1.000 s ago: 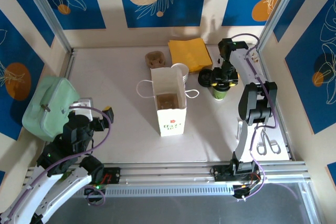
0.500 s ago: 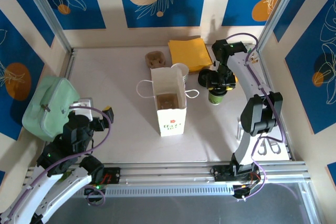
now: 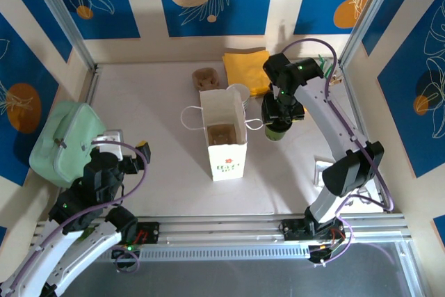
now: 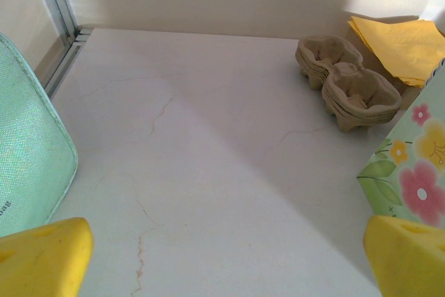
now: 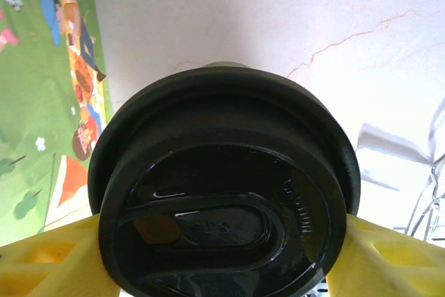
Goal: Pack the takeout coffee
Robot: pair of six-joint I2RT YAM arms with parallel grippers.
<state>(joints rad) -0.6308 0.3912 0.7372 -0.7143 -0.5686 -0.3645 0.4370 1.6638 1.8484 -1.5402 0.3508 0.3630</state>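
Takeout coffee (image 3: 273, 133) has shifted toward the bag (image 3: 229, 161), held in right jaws.

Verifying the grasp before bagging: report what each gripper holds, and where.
Right gripper holds the cup, fingers on opposite sides at its lid. Left gripper is open, holding nothing.

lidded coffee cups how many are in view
1: the lidded coffee cup, gripped by the right gripper beside the paper bag. Lidless cups stand behind the bag; others may be hidden.
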